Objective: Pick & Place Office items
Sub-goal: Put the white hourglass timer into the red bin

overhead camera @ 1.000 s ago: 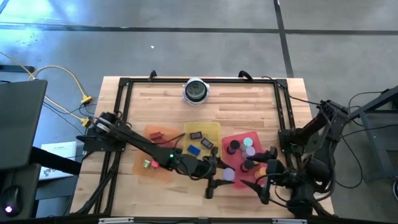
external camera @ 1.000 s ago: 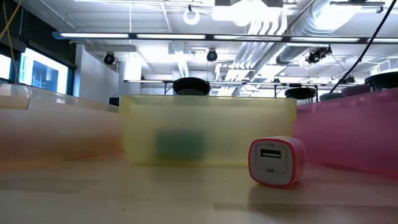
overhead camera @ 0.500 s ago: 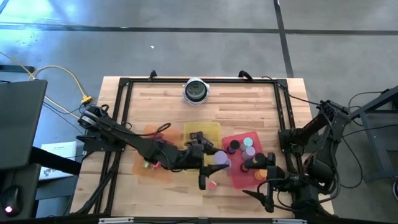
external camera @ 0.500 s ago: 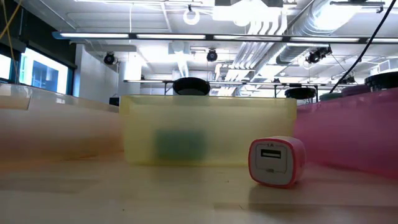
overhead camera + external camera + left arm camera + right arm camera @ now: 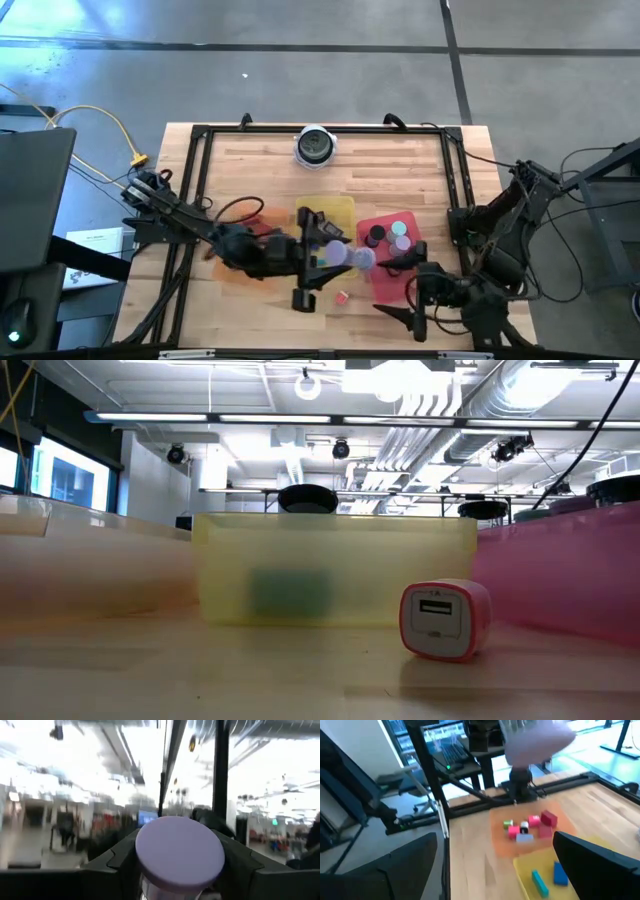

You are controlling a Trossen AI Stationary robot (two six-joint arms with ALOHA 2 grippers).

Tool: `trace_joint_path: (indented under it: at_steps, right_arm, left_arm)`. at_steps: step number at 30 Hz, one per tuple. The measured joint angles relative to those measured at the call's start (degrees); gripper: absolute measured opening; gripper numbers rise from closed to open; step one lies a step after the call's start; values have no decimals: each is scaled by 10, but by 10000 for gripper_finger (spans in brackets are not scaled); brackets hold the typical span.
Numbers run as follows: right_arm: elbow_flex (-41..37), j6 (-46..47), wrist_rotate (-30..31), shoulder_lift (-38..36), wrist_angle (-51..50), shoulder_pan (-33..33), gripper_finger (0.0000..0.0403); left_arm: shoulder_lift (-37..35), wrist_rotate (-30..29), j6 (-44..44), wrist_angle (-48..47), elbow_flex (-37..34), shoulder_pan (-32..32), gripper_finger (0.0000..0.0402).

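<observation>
The left gripper (image 5: 352,258) is clenched on a small sand timer with pale purple round caps, lifted above the wooden table (image 5: 260,160) between the yellow translucent tray (image 5: 335,208) and the red translucent tray (image 5: 385,285) near the front edge. To do this well, it should probably hold the timer out level for the right gripper to take. The right gripper (image 5: 398,315) moves, spread wide, beside the red tray.
</observation>
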Motion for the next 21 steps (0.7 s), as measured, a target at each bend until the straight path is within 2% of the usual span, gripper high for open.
trace_joint_path:
  at_steps: [5,12,17,21]
  right_arm:
    - [0,-16,-24,-7,110,-27,389]
    - [0,-77,-175,-8,320,-87,389]
    - [0,-89,-226,-9,373,-123,389]
    - [0,-89,-282,-10,415,-155,389]
  left_arm:
    - [-11,4,67,55,0,-14,186]
    - [-27,15,83,73,0,-20,186]
    - [-40,62,117,104,0,-23,186]
    - [-61,70,113,112,1,-24,186]
